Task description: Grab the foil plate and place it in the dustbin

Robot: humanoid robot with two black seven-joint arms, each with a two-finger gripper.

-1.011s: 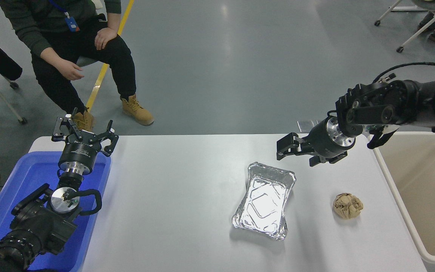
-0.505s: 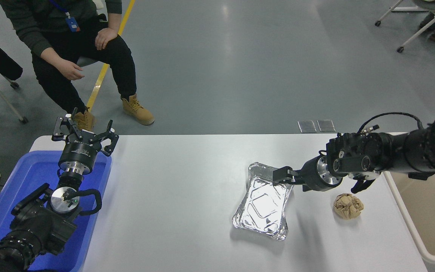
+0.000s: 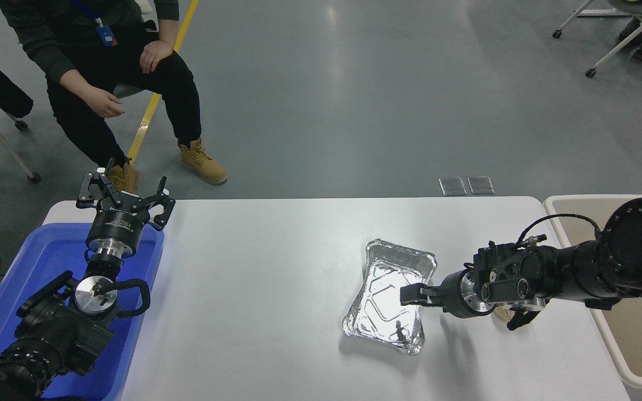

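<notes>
The foil plate (image 3: 385,298), a shiny silver tray with a crinkled rim, lies on the white table (image 3: 254,289) right of centre. My right gripper (image 3: 413,294) reaches in low from the right and sits at the plate's right rim, seen side-on and open, gripping nothing. A dark reflection of it shows in the foil. The beige dustbin (image 3: 627,374) stands at the table's right edge, partly behind my right arm. My left gripper (image 3: 126,186) is parked open at the far left.
A blue bin (image 3: 48,256) sits under my left arm at the table's left end. A crumpled brown paper ball (image 3: 501,315) is almost hidden behind my right wrist. A person sits beyond the table's far left side; chairs stand at the top right.
My right arm has swung down and toward me, from above the table's far right to low at the plate's right rim. It now covers the paper ball. The plate and left arm stayed put.
</notes>
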